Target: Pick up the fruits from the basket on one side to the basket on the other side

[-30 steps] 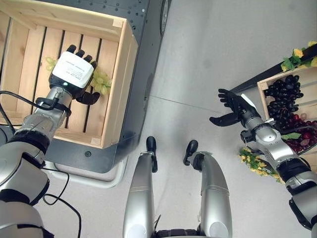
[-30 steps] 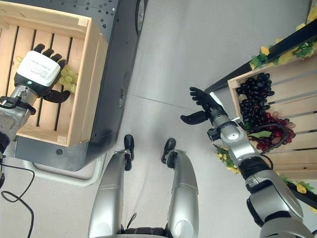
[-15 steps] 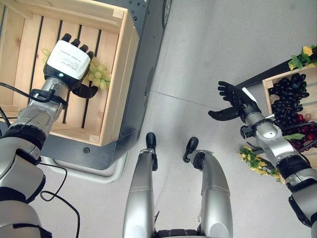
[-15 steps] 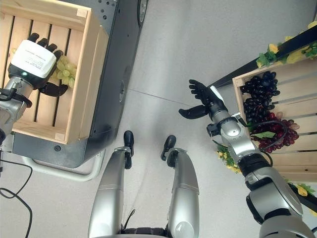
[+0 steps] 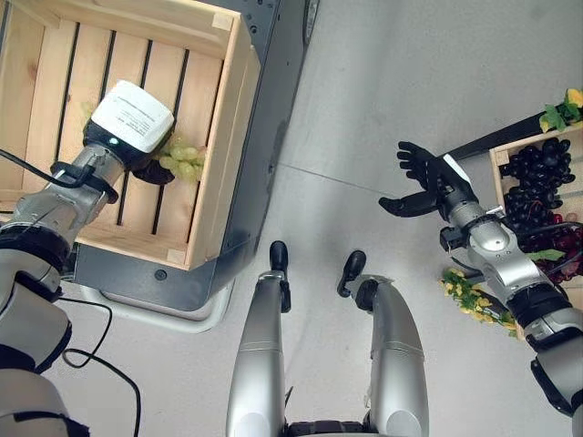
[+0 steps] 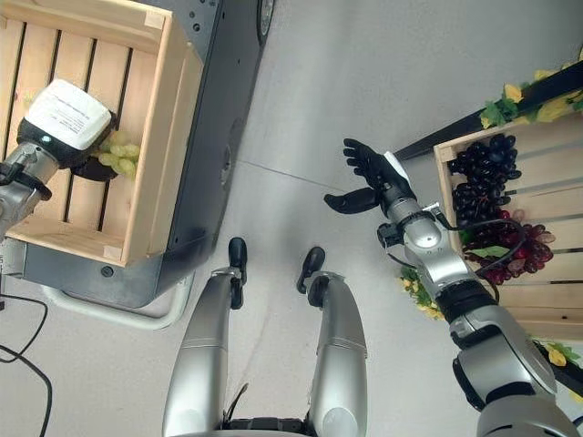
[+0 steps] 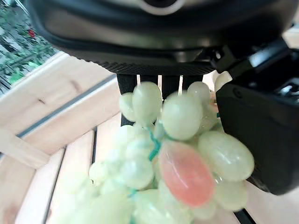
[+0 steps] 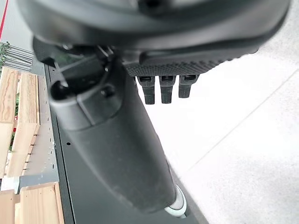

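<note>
The left hand (image 5: 127, 123) is down inside the pale slatted wooden crate (image 5: 214, 173) on the robot's left, its fingers (image 7: 140, 84) and thumb curled round a bunch of pale green grapes (image 7: 173, 154) that lies on the crate's slats. One grape in the bunch is pinkish. The right hand (image 6: 369, 177) hangs over the grey floor (image 5: 401, 82), between the two crates, fingers straight and spread, thumb out, holding nothing. On the robot's right, a second wooden crate (image 6: 547, 196) holds bunches of dark purple grapes (image 6: 478, 173) and red grapes (image 6: 524, 255), with yellow-and-green leaves (image 6: 524, 96) along its edge.
</note>
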### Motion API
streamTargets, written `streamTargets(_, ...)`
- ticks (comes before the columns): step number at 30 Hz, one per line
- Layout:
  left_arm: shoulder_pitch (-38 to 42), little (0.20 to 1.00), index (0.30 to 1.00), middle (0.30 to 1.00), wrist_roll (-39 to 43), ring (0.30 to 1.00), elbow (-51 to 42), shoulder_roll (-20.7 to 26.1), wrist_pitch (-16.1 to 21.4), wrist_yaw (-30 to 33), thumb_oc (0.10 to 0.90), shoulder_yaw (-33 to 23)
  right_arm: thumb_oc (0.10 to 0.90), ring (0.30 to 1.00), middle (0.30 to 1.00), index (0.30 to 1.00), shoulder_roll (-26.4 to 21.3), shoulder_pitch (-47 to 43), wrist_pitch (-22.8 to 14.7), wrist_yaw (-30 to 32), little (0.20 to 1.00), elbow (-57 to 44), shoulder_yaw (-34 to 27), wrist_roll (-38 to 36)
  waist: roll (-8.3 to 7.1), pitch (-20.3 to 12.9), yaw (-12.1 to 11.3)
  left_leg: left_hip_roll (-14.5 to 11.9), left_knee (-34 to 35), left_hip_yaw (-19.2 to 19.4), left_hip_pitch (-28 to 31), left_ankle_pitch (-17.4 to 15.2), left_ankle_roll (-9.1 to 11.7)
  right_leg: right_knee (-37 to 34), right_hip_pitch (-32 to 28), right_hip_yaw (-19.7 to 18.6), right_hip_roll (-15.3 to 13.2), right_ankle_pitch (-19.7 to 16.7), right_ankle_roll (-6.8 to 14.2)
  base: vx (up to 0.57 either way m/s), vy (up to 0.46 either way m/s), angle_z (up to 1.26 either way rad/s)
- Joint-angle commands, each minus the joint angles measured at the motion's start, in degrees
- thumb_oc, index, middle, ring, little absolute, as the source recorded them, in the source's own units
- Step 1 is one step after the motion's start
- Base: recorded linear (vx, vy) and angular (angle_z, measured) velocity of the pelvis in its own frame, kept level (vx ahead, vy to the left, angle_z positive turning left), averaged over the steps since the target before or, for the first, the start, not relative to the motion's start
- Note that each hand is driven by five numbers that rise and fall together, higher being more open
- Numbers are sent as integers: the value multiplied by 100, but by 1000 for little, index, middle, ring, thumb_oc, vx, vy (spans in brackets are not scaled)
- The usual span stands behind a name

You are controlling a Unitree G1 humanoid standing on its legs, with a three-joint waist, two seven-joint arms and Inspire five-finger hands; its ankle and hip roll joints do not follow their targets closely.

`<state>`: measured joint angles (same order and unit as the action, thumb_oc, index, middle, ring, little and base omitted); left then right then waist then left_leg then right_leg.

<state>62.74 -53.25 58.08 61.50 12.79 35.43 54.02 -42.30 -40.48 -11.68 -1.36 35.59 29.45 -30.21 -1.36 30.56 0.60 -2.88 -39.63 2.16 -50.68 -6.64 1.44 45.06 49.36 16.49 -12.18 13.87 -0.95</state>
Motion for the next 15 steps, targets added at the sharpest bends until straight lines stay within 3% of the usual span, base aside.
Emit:
streamTargets(1,43,300,300,300,181,300,-201,34,1,119,400,-150,800,900,900,900,-437,11,-599,53,900,-525,-570,-390,115,-76,76,90,472,617,787,-302,-179,-831,-703,-234,312,-392,139,13,-16,3)
streamTargets(7,-296,300,300,300,687,300,-352,109,-122,-24,400,-359,800,900,900,900,-435,171,-542,14,900,-575,-646,-425,209,-76,85,94,495,646,1082,-339,-168,-807,-952,-273,305,-350,154,0,-1,-1)
streamTargets(9,-580,300,300,300,1482,300,-467,94,-225,-53,400,-697,800,900,900,900,-394,214,-516,-53,900,-606,-637,-428,235,-76,70,104,507,642,1238,-360,-156,-801,-1088,-297,287,-321,150,-2,-11,-9)
streamTargets(11,-848,300,300,300,2236,300,-543,35,-244,72,400,-1130,800,900,900,900,-297,280,-479,-72,900,-686,-667,-368,228,-76,47,134,538,619,1402,-361,-145,-829,-1244,-306,287,-311,151,6,-26,-10)
streamTargets(15,-1586,300,300,300,3636,300,-654,-374,190,117,400,-2603,800,900,900,900,0,541,-257,-399,900,-845,-750,-56,157,-76,-7,194,701,549,1859,-349,-140,-966,-1686,-286,304,-264,146,2,-46,-2)
